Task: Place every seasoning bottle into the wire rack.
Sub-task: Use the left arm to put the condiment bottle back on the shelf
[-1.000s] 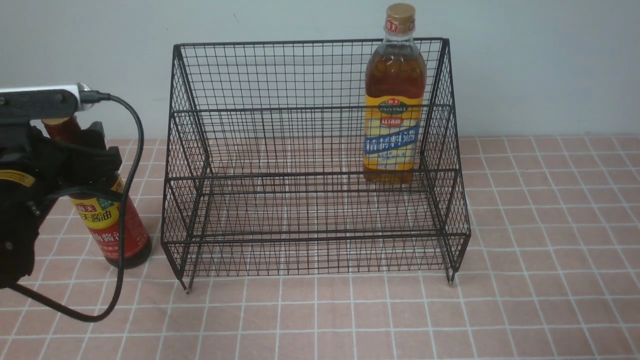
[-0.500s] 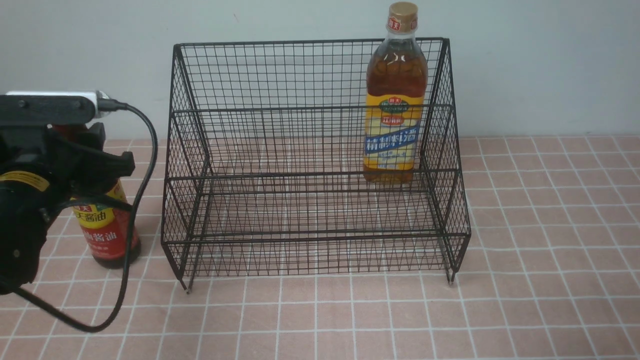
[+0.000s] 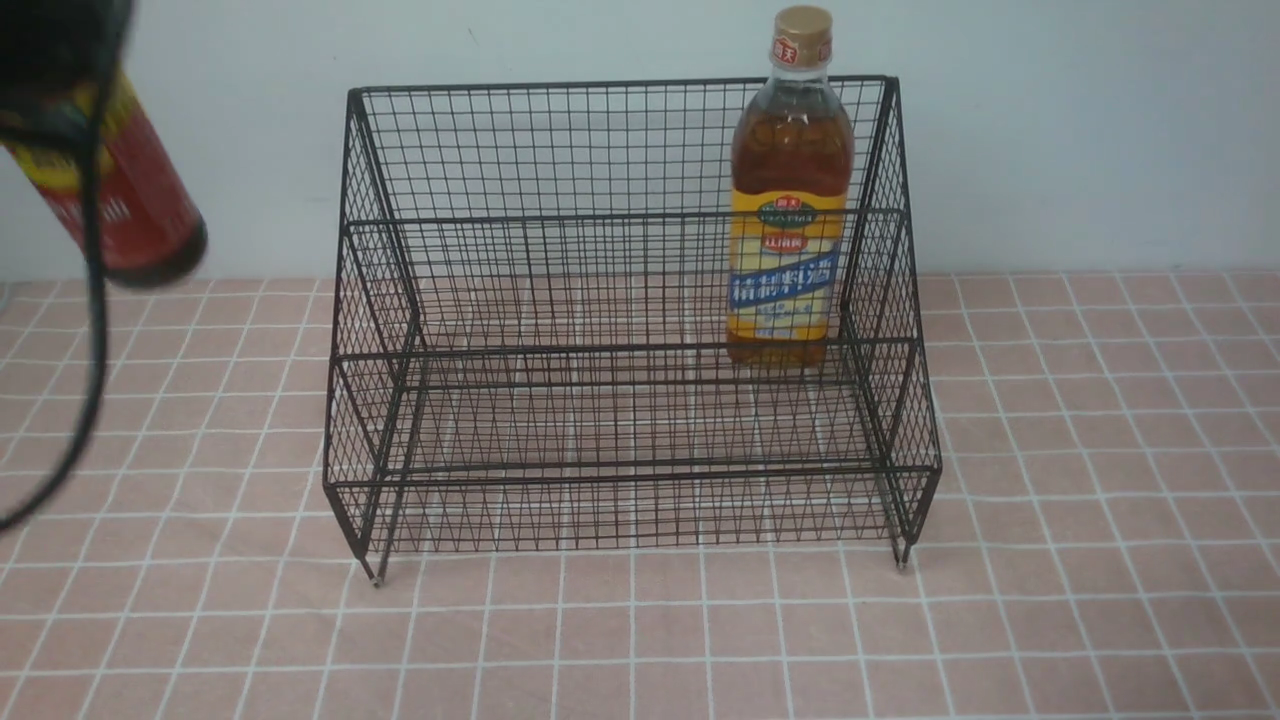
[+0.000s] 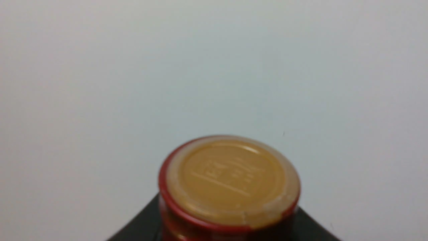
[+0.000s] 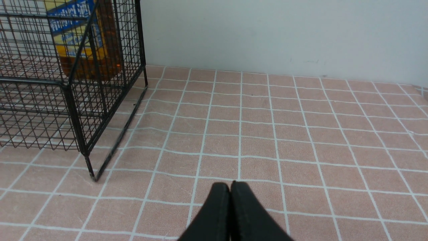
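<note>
Aloft, tilted red-labelled soy-sauce bottle (image 3: 150,215)

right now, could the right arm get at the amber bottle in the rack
Probably yes, from above. The right gripper, shut, sits low outside the wire rack's right side wall, whose mesh screens the amber bottle's body. Its cap stands above the rim, with nothing over it.

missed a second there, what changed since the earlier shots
The left claw lifted the soy-sauce bottle off the table; it now hangs tilted, high to the left of the wire rack. The amber bottle and the rack did not move.
</note>
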{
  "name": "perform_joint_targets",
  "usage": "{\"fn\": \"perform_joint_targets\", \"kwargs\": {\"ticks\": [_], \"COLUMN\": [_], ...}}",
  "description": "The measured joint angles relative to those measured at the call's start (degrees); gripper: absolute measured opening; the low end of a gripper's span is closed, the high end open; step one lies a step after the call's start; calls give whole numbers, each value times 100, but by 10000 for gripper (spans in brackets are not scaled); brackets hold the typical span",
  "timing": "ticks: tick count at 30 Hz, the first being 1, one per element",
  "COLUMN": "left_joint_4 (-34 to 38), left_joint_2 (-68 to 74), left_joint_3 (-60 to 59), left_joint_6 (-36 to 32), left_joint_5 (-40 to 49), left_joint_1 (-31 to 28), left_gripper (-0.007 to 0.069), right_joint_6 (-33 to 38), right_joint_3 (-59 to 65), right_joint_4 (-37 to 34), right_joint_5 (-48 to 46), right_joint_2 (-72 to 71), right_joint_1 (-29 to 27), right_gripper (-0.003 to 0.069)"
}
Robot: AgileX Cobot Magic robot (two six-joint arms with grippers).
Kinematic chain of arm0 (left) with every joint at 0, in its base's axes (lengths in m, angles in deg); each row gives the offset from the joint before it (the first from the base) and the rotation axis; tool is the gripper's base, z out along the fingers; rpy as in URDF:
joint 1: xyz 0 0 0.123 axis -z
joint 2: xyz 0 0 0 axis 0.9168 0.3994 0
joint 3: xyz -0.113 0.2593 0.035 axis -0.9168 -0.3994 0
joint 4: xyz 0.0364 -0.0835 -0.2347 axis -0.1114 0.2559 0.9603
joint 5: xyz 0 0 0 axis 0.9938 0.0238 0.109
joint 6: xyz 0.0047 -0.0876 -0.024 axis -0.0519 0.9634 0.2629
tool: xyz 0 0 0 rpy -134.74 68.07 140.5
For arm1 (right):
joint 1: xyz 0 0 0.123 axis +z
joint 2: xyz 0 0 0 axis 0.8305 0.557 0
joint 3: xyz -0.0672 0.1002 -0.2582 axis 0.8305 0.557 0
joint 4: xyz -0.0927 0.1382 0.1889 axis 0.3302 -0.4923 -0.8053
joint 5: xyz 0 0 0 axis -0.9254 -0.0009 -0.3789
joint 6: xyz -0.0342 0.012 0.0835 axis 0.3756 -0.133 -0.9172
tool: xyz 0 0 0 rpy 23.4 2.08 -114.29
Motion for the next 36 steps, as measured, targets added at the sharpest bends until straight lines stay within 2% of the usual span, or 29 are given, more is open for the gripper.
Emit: {"fn": "perform_joint_targets", "kwargs": {"ticks": [6,8,14,18,36], "left_joint_4": [-37,-42,-42,-42,105], "left_joint_2": [-30,-30,260,618,1758], "left_joint_3": [542,574,599,599,617], "left_joint_6": [358,457,510,510,530], "left_joint_5": [472,574,531,397,-357], "left_joint_1": [384,673,1445,1730,1914], "left_gripper": [256,256,255,255,255], "right_joint_6": [-5,-5,-5,-5,-12], "right_joint_3": [0,0,0,0,0], "right_joint_4": [0,0,0,0,0], "right_joint_5": [0,0,-6,-6,-6], "right_joint_2": [0,0,0,0,0], "right_joint_1": [0,0,0,0,0], "right_gripper": [-14,-14,-14,-14,-14]}}
